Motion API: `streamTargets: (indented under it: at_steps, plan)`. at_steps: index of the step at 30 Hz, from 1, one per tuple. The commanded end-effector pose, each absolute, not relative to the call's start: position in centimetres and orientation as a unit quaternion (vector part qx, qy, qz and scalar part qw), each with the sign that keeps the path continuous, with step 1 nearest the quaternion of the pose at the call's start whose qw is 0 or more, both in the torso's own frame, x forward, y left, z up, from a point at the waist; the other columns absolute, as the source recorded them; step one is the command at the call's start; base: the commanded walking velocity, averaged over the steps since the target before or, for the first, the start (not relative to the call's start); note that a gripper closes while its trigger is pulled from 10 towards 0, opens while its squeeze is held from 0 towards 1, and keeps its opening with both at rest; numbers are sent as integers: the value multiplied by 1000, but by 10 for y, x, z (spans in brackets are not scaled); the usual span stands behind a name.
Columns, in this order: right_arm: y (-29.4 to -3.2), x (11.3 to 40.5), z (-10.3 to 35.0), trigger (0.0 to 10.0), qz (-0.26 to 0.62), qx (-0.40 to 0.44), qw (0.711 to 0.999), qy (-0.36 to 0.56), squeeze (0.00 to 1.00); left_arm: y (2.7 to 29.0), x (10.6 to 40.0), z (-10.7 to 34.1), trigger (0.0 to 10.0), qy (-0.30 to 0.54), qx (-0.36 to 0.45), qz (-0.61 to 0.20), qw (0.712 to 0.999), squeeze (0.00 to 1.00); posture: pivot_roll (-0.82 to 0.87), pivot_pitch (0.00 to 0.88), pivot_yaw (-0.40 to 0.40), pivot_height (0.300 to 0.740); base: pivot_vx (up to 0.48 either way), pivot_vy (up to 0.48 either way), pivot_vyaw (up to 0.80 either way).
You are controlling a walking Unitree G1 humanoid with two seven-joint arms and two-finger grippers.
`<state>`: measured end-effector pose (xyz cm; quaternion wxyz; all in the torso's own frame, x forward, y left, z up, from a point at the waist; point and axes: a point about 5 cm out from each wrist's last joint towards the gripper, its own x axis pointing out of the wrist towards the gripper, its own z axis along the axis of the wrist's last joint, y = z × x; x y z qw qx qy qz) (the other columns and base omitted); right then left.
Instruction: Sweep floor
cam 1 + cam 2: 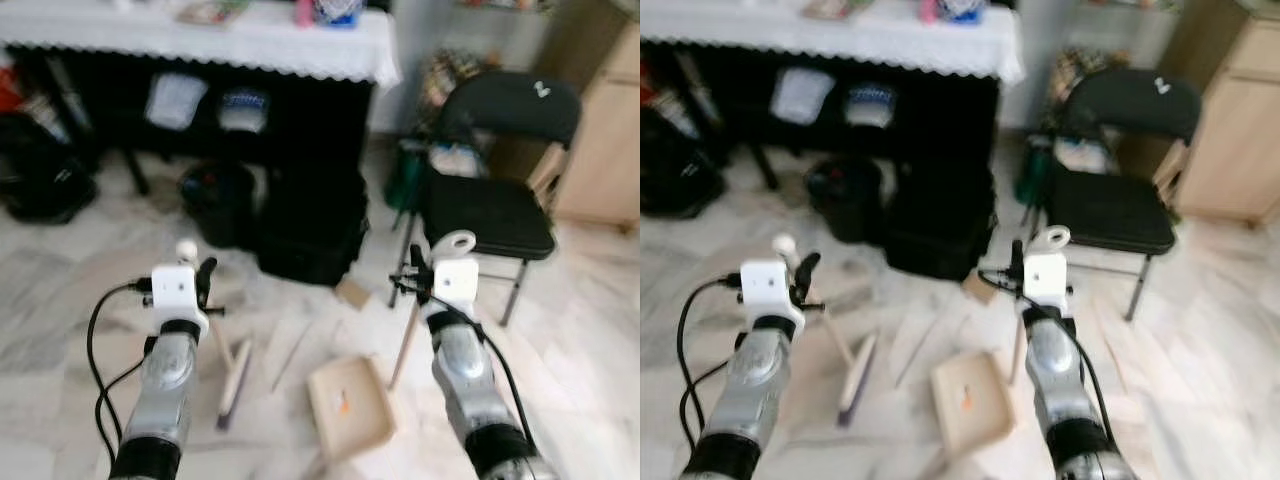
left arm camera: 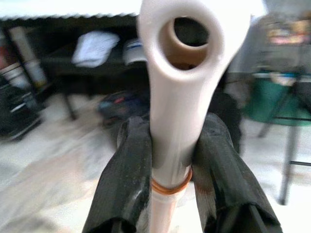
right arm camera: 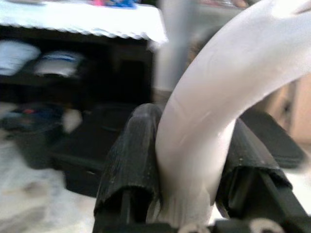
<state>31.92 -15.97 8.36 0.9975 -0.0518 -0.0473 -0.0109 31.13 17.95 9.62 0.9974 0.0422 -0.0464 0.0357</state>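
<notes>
Left gripper [image 2: 170,160]: clamped on broom handle [image 2: 177,92]
Right gripper [image 3: 194,160]: clamped on dustpan handle [image 3: 228,92]
Dustpan [image 1: 349,405]: on floor [image 1: 580,330]

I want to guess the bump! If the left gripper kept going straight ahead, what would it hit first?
Probably the black bin under the table. The left gripper, shut on the broom handle, points toward it, though depth is unclear.

We're in a lived-in home: marble-tiled floor [image 1: 60,300], a worktop [image 1: 200,40] draped in a lace-edged white cloth, a black folding chair [image 1: 495,200], bags stashed underneath.
</notes>
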Motion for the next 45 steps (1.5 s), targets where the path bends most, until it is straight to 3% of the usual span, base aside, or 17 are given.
streamTargets:
  at_steps: [1, 10, 25, 45]
  plan:
    - [-160, 323, 93, 10000, -6, -63, 996, -68, 0, 182, 313, 103, 10000, -63, 40, 37, 997, 0, -63, 56, -15, 740, 0, 0, -781]
    - [-159, 323, 94, 10000, -5, -65, 995, -71, 0, 182, 313, 103, 10000, -64, 41, 35, 996, 0, -64, 59, -17, 740, 0, 0, -715]
    - [-159, 322, 93, 10000, -7, -62, 996, -69, 0, 181, 312, 103, 10000, -63, 41, 33, 997, 0, -64, 61, -17, 740, 0, 0, 0]
    - [-159, 323, 93, 10000, -4, -64, 996, -67, 0, 180, 312, 102, 10000, -61, 41, 34, 997, 0, -65, 61, -19, 740, 0, 0, -705]
